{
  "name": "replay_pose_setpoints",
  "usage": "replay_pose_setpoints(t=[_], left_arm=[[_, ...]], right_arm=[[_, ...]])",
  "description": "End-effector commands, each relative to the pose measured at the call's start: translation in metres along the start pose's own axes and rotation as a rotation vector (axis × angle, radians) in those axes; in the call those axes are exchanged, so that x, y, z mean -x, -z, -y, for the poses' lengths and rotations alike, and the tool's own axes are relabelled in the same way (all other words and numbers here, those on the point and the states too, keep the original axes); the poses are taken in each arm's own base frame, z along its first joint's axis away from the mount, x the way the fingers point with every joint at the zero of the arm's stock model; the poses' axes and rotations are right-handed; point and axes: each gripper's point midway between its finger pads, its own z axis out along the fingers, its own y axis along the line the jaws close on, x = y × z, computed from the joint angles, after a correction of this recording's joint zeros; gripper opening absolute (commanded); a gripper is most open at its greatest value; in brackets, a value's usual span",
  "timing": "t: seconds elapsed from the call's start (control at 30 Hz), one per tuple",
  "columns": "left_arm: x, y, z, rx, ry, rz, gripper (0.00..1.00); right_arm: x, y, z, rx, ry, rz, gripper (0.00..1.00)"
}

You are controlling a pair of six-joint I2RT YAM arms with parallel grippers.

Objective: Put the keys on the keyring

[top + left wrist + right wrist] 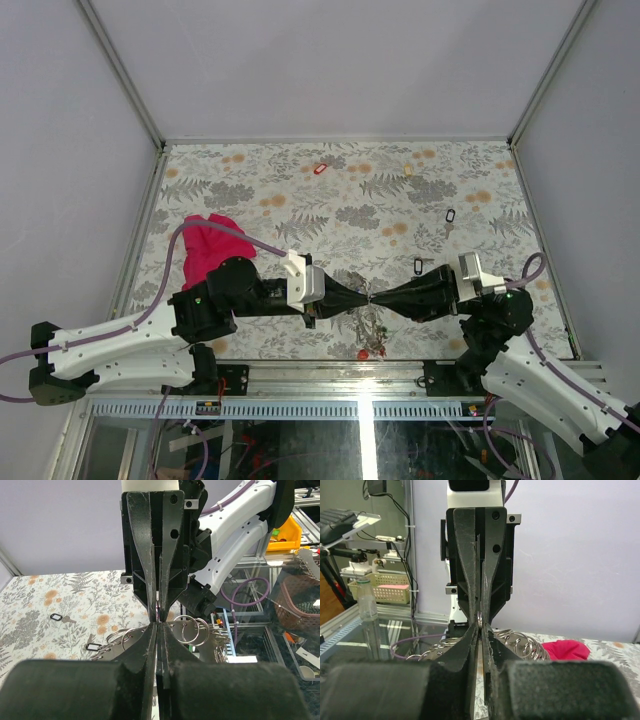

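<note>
Your left gripper (366, 297) and right gripper (379, 297) both pinch the keyring (371, 325) over the surface's near edge; hold it level.

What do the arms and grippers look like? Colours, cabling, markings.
Both arms: white links, the left arm and right arm, with black joint housings. A purple cable loops along each. Left gripper and right gripper: white block, black wedge fingers tapering to thin tips. No markings legible.
</note>
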Motion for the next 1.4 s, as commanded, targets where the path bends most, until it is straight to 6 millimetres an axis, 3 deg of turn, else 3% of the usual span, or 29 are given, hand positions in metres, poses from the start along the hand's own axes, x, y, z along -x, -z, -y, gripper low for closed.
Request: replay_pose_setpoints(t=[0.0, 0.37, 0.57, 0.77, 1.1, 1.37], left_arm=[[0.039, 0.004, -0.003, 0.009, -0.054, 0.111, 0.0], [0.035, 0.001, -0.001, -0.008, -0.053, 0.083, 0.0], [0.036, 0.0, -0.003, -0.001, -0.049, 0.07, 0.0], [0.042, 0.003, -0.009, 0.047, -0.041, 0.126, 0.22], [0.029, -0.002, -0.008, 0.034, -0.036, 0.083, 0.26], [0.035, 0.007, 0.002, -0.004, -0.052, 0.129, 0.32]], right_arm=[[0.015, -0.003, -0.002, 0.008, 0.109, -0.015, 0.12], [0.011, -0.003, 0.002, -0.009, 0.117, -0.032, 0.13], [0.011, -0.004, 0.001, 0.0, 0.119, -0.046, 0.0], [0.016, -0.006, -0.002, 0.018, 0.112, -0.023, 0.0], [0.017, -0.006, -0.003, 0.02, 0.11, -0.009, 0.0], [0.025, -0.005, -0.006, 0.017, 0.125, 0.024, 0.0]])
